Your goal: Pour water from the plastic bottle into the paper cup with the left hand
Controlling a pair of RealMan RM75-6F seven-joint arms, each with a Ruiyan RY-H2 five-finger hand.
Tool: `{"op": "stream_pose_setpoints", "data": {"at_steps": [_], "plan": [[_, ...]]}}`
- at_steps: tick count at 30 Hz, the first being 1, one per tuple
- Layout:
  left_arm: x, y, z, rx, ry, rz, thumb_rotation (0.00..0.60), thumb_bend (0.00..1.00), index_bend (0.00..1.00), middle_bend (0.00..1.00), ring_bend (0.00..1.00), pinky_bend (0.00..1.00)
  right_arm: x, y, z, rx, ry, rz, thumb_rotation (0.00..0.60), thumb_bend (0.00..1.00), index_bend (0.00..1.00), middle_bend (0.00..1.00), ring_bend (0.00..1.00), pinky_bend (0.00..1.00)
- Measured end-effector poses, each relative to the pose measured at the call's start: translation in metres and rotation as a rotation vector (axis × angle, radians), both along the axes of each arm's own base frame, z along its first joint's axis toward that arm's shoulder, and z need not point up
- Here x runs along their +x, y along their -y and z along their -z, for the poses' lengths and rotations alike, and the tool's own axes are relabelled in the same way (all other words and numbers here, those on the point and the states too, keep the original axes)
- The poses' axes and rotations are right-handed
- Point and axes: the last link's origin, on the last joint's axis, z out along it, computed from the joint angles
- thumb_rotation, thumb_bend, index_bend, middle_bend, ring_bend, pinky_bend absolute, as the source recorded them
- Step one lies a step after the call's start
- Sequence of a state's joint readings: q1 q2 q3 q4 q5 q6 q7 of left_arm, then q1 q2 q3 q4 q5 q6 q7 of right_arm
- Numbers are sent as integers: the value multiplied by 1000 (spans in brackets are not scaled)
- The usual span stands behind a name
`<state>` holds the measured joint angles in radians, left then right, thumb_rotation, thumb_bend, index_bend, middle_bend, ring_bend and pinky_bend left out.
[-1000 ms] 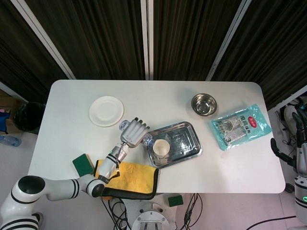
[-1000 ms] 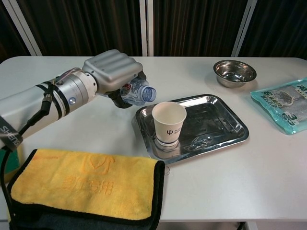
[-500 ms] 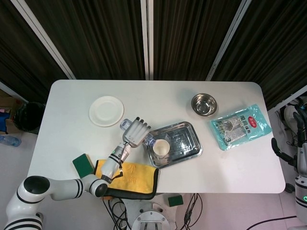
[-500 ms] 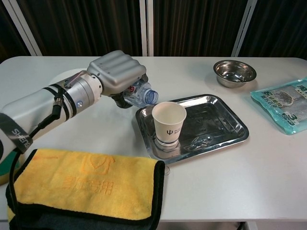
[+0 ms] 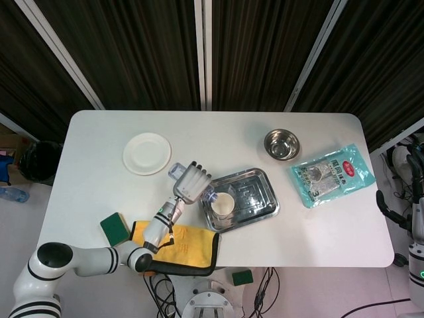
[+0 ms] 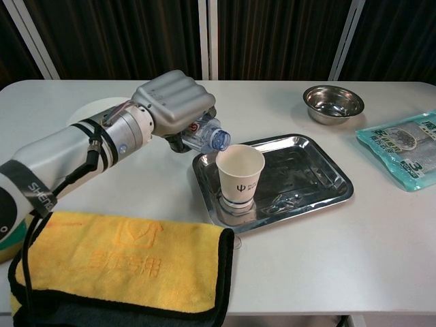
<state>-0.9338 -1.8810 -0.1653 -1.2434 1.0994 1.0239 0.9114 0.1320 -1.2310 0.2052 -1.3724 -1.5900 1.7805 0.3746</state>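
Note:
My left hand [image 6: 174,102] [image 5: 191,182] grips a clear plastic bottle [image 6: 204,134] [image 5: 206,195], tipped on its side with the open mouth pointing right, just left of the paper cup's rim. The white paper cup [image 6: 240,174] [image 5: 222,204] stands upright in the near-left corner of a steel tray [image 6: 310,174] [image 5: 255,199]. Most of the bottle is hidden under the hand. No water stream shows. Of my right arm white links and the dark hand show at the right edge of the head view.
A yellow cloth [image 6: 116,262] [image 5: 182,245] lies at the table's front edge under my left forearm. A white plate [image 5: 146,154], a steel bowl [image 6: 332,102] [image 5: 281,144], a teal packet [image 6: 405,146] [image 5: 332,173] and a green sponge [image 5: 114,227] sit around.
My left hand has carried the tipped bottle only slightly rightward, keeping its mouth close beside the cup's rim. The cup and tray stayed put.

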Motion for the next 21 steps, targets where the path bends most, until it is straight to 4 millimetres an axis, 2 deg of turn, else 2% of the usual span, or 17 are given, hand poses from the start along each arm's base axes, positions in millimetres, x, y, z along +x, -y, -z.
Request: {"op": "stream_pose_setpoints", "data": {"at_steps": [21], "plan": [[5,2,5,20,-55,34,600,475,824,768,544,533,-2,0,-1,1,5,3,600,338,0,0,0,0]]}}
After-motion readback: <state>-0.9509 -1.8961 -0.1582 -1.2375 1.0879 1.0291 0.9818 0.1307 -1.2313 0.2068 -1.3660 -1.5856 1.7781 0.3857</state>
